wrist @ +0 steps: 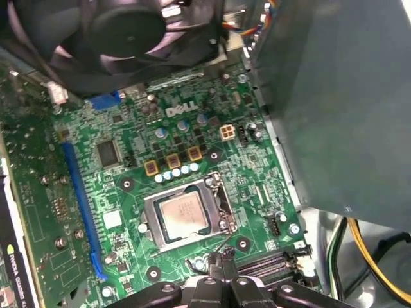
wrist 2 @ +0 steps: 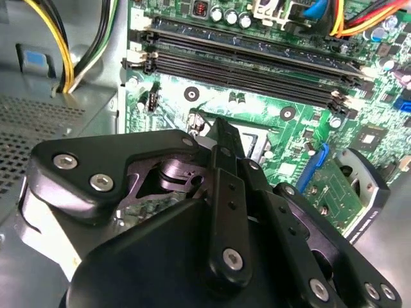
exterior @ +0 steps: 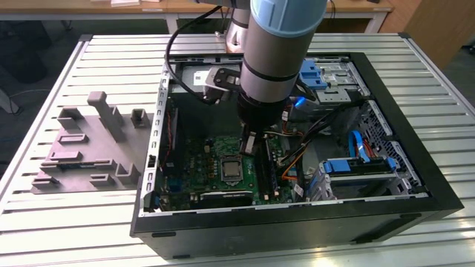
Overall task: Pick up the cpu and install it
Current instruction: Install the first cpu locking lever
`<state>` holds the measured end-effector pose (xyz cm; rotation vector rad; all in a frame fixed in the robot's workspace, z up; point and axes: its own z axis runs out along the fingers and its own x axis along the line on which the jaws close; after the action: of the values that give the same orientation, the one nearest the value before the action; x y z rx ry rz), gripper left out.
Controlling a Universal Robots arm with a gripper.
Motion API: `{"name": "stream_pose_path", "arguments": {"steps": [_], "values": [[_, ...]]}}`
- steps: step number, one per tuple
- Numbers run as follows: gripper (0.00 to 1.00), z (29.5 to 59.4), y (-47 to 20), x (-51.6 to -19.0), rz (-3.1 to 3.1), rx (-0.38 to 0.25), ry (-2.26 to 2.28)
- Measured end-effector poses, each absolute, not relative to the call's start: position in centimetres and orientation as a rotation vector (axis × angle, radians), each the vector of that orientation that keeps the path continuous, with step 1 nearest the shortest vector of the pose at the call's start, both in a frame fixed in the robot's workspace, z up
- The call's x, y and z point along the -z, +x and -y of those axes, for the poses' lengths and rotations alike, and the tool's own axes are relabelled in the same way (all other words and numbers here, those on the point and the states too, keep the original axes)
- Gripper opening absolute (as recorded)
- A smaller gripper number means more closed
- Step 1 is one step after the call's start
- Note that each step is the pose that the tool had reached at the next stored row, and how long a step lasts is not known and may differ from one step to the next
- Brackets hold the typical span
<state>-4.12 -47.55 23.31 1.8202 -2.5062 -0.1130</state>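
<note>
Exterior view: one arm (exterior: 278, 50) reaches down into one open black case (exterior: 401, 183) on a slatted table (exterior: 111, 222), its gripper (exterior: 251, 146) low over the green board (exterior: 215, 167), just above the socket (exterior: 231, 168). One grey tray (exterior: 82, 150) lies outside the case toward the exterior view's left, well apart from the gripper, with several raised blocks standing on it. Two blue drive brackets sit inside the case, one at the far side and one toward the exterior view's right. Second wrist view: the black fingers (wrist 2: 226, 167) run close together to a narrow tip over the socket frame (wrist 2: 257, 138), and nothing shows between them; two long memory slots (wrist 2: 250, 61) lie beyond, one yellow cable bundle (wrist 2: 61, 45) off to the side. First wrist view: there's the cpu (wrist: 183, 215), one silvery square lying flat inside the socket frame on the board, apart from the fingertips (wrist: 221, 260), which sit just beside the frame's edge, drawn together. One black fan (wrist: 128, 35) and one blue slot (wrist: 80, 205) also show.
</note>
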Motion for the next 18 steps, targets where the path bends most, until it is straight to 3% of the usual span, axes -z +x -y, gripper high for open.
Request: {"name": "stream_pose_path", "arguments": {"steps": [18], "values": [[0.11,48.7,-4.6,-22.0,2.398,0.100,1.947]]}}
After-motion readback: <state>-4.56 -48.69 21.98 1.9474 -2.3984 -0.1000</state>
